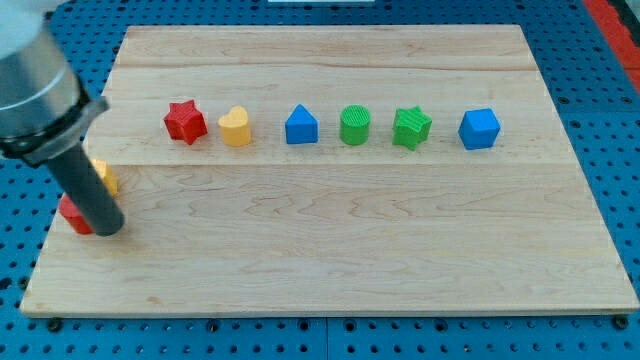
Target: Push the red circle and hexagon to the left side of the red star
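The red star (185, 121) sits near the view's upper left, first in a row of blocks. My tip (108, 229) is at the view's left, on the board near its left edge. A red block (72, 214) lies just left of the tip, touching or nearly touching the rod and partly hidden by it; its shape cannot be made out. A yellow block (105, 178) shows just right of the rod, above the tip, mostly hidden. No other red block is in sight.
To the right of the red star, the row holds a yellow heart (235, 127), a blue block with a pointed top (301, 126), a green cylinder (355, 126), a green star (412, 128) and a blue cube (479, 129). The wooden board (330, 260) lies on blue pegboard.
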`<move>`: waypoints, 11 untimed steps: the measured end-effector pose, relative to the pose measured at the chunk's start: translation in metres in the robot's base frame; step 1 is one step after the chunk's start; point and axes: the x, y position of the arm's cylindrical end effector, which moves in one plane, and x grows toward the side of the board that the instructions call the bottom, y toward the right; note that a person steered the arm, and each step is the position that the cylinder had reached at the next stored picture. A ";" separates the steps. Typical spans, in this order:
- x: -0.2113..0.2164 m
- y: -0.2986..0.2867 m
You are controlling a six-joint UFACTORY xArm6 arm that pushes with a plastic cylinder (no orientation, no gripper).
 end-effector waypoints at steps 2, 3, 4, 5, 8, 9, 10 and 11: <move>0.027 -0.015; 0.027 -0.062; 0.011 -0.040; -0.007 -0.023; -0.033 0.000; -0.041 0.003; -0.061 0.012; -0.082 0.018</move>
